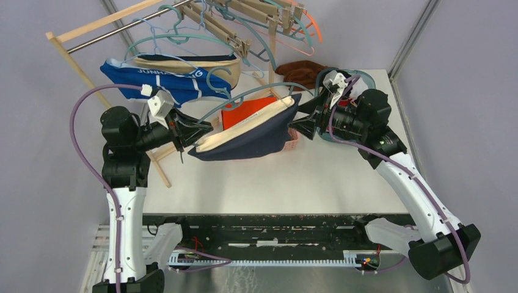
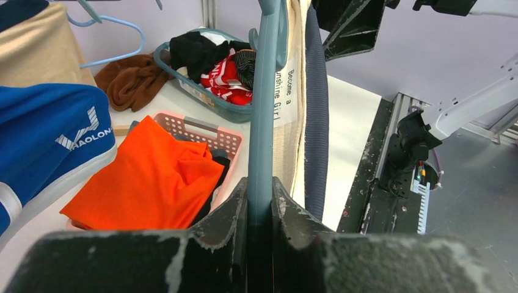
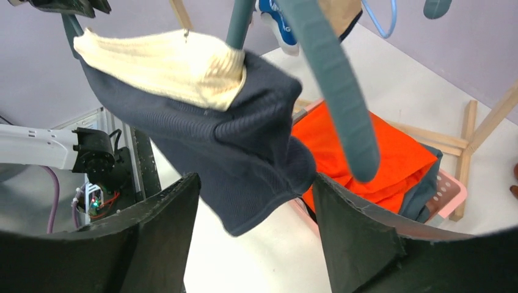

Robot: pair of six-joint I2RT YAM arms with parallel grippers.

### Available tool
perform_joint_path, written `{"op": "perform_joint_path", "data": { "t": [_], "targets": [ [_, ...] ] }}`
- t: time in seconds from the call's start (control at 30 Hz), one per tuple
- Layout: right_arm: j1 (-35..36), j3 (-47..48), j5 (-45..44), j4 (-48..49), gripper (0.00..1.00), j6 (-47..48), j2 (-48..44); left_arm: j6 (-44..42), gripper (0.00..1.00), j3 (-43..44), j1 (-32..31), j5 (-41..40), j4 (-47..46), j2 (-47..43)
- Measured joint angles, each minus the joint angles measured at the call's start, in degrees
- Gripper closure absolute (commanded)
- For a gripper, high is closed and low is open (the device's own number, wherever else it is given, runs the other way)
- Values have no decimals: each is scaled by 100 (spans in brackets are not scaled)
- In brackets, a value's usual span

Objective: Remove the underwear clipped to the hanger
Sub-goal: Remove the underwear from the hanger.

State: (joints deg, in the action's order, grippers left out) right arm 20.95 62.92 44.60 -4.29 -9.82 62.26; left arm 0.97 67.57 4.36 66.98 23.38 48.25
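Observation:
A dark navy brief with a cream waistband hangs from a teal hanger held over the table. My left gripper is shut on the hanger's bar; the brief's waistband and white label show beside it. My right gripper is open at the brief's right end, its jaws on either side of the navy fabric without closing on it. A royal blue brief and a beige one hang on hangers at the wooden rack.
A pink basket holds an orange garment. A teal basket holds dark and red clothes. A brown cloth lies at the back. A wooden rack with several hangers stands at the left.

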Motion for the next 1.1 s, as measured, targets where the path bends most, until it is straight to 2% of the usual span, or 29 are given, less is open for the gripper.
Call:
{"op": "perform_joint_path", "data": {
  "t": [0.17,0.37,0.5,0.63,0.9,1.0,1.1],
  "targets": [
    [-2,-22,55,293,38,-125,46,4,97,-70,0,92,0,-44],
    [-13,-205,7,549,22,-186,46,11,97,-90,0,116,0,-85],
    [-90,-474,-131,675,23,-129,-11,94,97,-90,0,127,-2,-129],
    [-122,-599,26,863,37,-238,-17,125,97,-116,0,197,-22,-153],
    [-122,-623,634,1410,88,-625,-83,129,97,-238,0,184,-39,-153],
    [-131,-625,614,1158,97,-459,-173,140,97,-238,2,2,-59,-160],
    [-184,-625,439,800,99,-201,-264,240,97,-238,2,-260,-103,-157]
  ]
}}
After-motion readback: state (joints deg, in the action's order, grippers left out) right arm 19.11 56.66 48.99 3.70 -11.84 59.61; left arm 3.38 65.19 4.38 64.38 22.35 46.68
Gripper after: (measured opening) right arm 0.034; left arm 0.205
